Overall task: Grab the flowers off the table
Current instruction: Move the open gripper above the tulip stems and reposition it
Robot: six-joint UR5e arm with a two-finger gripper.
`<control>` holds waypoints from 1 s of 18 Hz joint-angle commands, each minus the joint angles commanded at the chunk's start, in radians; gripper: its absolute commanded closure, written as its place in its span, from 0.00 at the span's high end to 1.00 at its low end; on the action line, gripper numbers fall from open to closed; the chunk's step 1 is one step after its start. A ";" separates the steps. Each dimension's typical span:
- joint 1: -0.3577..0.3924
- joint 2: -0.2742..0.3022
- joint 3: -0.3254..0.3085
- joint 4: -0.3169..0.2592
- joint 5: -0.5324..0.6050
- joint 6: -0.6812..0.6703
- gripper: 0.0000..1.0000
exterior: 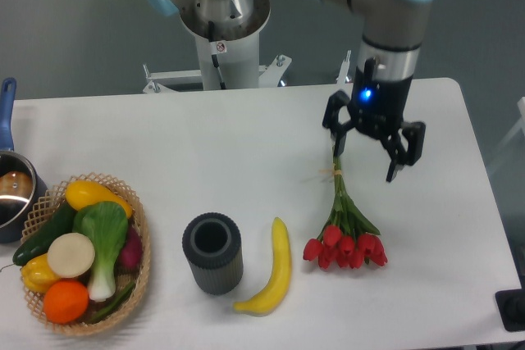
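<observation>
The flowers are a bunch of red tulips with thin green stems, lying on the white table at the right, blooms toward the front edge and stems pointing back. My gripper hangs above the far end of the stems, pointing down. Its two fingers are spread apart, one over the far end of the stems and one to the right. It holds nothing.
A yellow banana lies left of the flowers. A dark grey cylindrical cup stands left of the banana. A wicker basket of vegetables and fruit sits at the front left. A pot with a blue handle is at the left edge.
</observation>
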 joint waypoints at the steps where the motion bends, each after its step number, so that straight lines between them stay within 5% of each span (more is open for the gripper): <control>1: -0.006 -0.012 0.000 0.000 0.000 -0.014 1.00; 4: -0.011 -0.054 0.006 0.000 -0.012 -0.073 1.00; 7: -0.003 -0.054 0.034 0.009 0.011 -0.274 1.00; 10: 0.043 -0.045 0.025 -0.006 0.107 -0.295 1.00; 18: 0.152 -0.035 -0.037 -0.100 0.143 -0.331 1.00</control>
